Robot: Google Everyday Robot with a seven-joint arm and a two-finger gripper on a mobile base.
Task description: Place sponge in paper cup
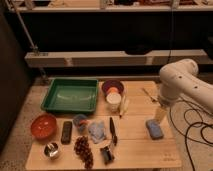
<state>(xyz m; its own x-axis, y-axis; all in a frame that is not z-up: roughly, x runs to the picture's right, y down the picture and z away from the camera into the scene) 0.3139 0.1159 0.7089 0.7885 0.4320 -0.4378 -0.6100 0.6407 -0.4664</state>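
Observation:
The blue sponge [155, 129] lies flat on the right side of the wooden table [135, 147]. The white paper cup [114, 102] stands upright near the table's middle, in front of a dark bowl [113, 87]. My white arm reaches in from the right. Its gripper [160, 114] points down and hangs high above the far end of the sponge, to the right of the cup. Nothing shows in the gripper.
A green tray [70, 95] sits at the back left and a red bowl [43, 125] at the front left. A dark block [66, 132], a blue cup [80, 121], a blue cloth [96, 130], a knife [112, 130], grapes [84, 148] and a metal cup [51, 150] lie in front.

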